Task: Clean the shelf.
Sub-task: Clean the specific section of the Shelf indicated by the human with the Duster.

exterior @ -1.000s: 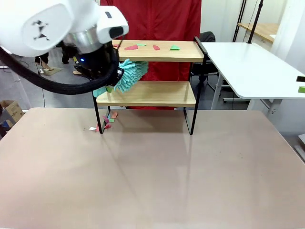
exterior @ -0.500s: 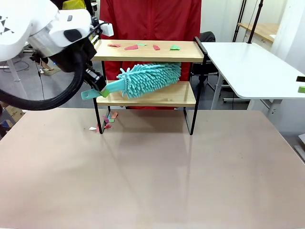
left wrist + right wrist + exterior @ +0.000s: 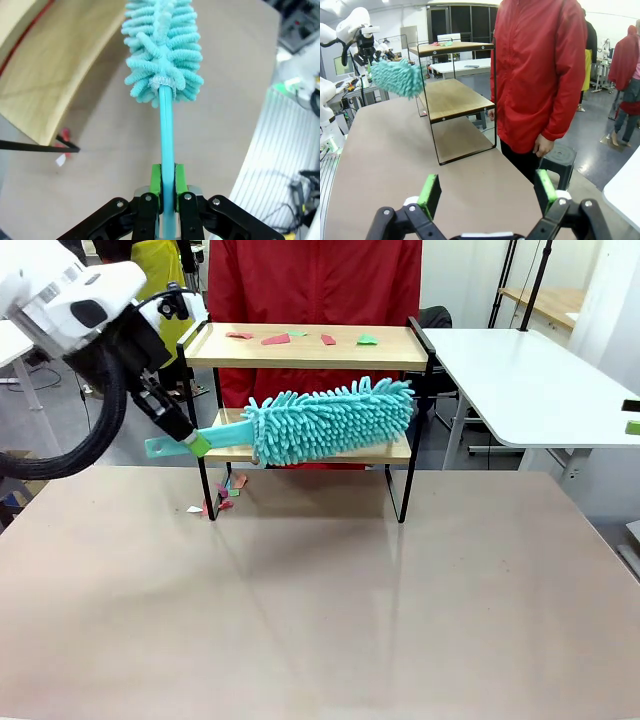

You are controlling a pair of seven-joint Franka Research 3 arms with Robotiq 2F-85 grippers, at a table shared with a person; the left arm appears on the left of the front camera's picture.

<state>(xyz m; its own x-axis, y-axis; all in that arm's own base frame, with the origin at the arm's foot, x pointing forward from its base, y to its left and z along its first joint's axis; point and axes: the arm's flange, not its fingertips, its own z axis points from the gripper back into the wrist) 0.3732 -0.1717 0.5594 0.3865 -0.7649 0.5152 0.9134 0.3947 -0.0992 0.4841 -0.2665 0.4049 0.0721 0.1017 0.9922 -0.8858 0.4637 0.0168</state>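
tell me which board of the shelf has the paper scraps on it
The upper light wooden board of the black-framed shelf: red and green paper scraps lie along it. The lower board has the fluffy teal duster across its front.

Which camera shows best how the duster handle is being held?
The left wrist view: the left gripper is shut on the duster handle, green pads on both sides. The front view shows the grip small, side-on. The right wrist view shows the fluffy head far off.
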